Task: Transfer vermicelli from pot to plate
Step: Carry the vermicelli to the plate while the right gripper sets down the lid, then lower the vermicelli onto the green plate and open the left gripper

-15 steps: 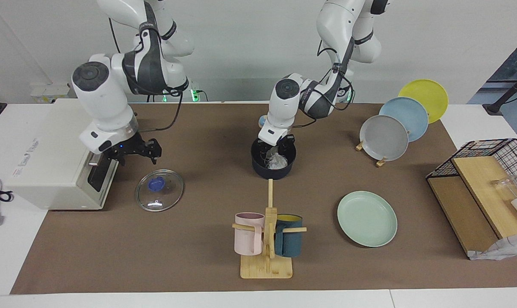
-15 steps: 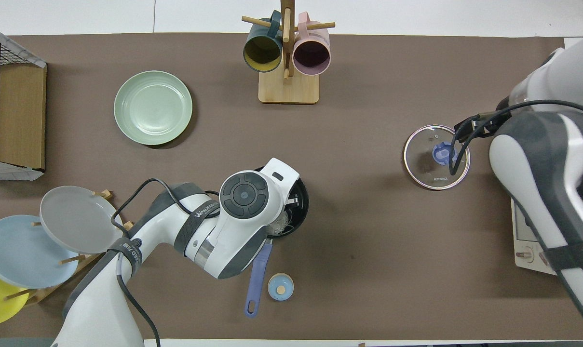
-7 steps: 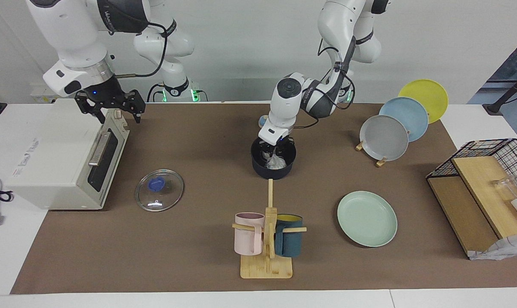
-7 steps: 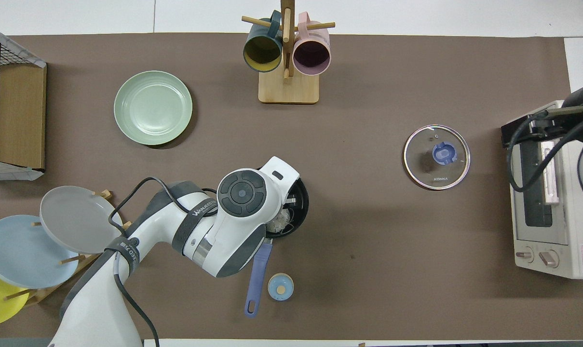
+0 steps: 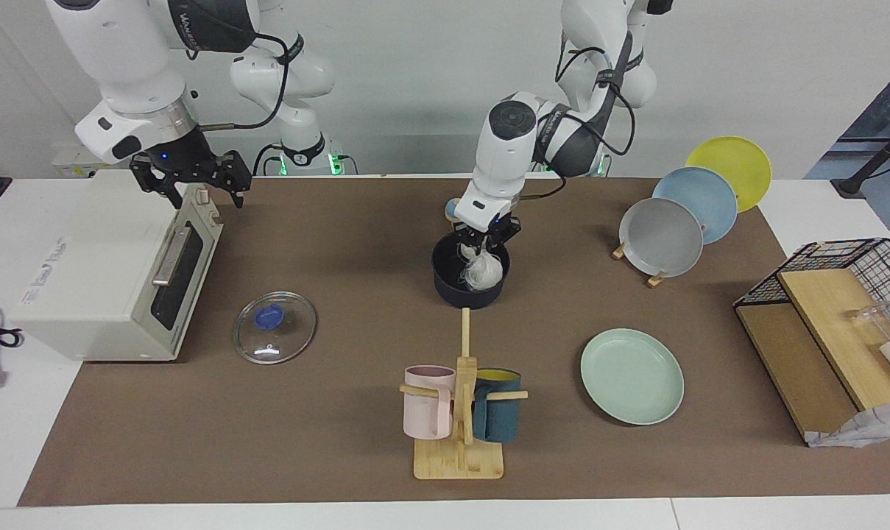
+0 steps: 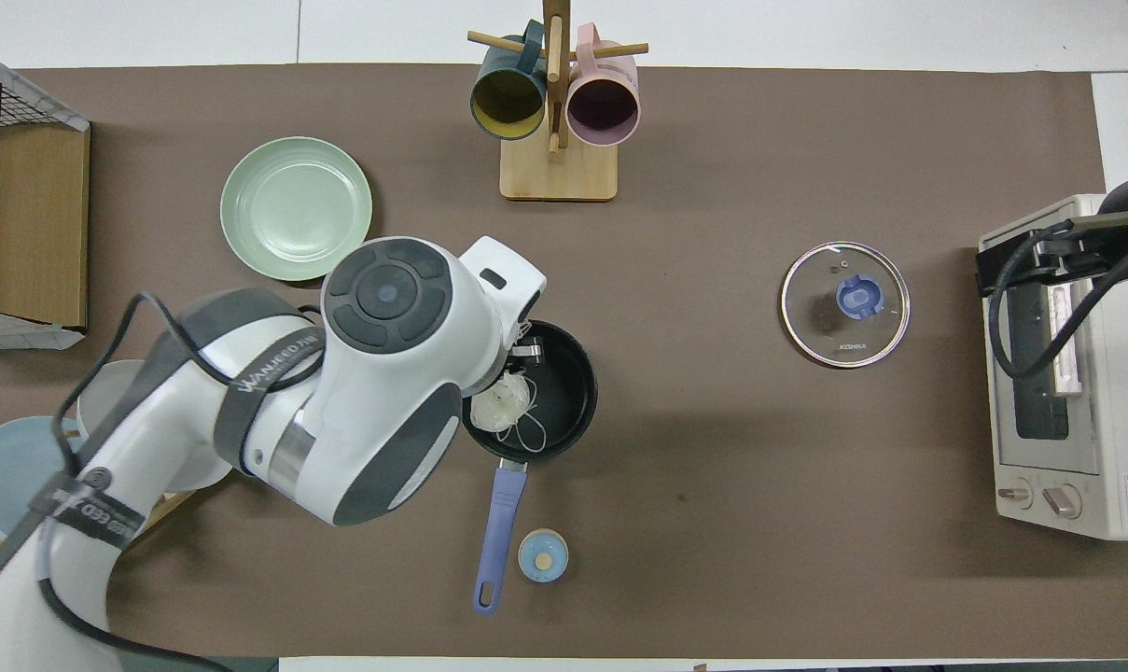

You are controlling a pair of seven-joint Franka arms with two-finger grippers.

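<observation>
Two arms share the brown mat [image 5: 341,442], and most of its middle lies bare: a wide strip runs between the pot [image 5: 470,283] and the glass lid [image 5: 274,327], and another along the edge farthest from the robots, broken only by the mug rack [image 5: 459,434] with its pink mug [image 5: 428,401] and dark teal mug [image 5: 498,416]; the mint-green plate [image 5: 631,376] sits flat and bare toward the left arm's end, farther from the robots than the pot, with clear mat between them.

Left gripper [image 5: 483,246] hangs over the pot, fingertips pinched shut on a clump of vermicelli [image 5: 481,272] that dangles from them at about rim height; whether its lowest strands touch the pot's inside cannot be told. From overhead the left arm's bulk covers most of the gripper and part of the pot [image 6: 550,392]; a fingertip, much of the pot's black inside and rim, the vermicelli [image 6: 506,406], a few loose threads and the blue handle [image 6: 496,541] pointing toward the robots show, with a small blue disc [image 6: 542,555] beside the handle.

Right gripper [image 5: 191,184] waits over the toaster oven [image 5: 99,272] at the right arm's end, fingers spread and holding nothing; overhead it is cut off at the frame edge. Grey, light-blue and yellow plates [image 5: 698,206] stand in a rack near the left arm's base, partly hidden overhead; a wire basket [image 5: 842,294] holds wooden boards.
</observation>
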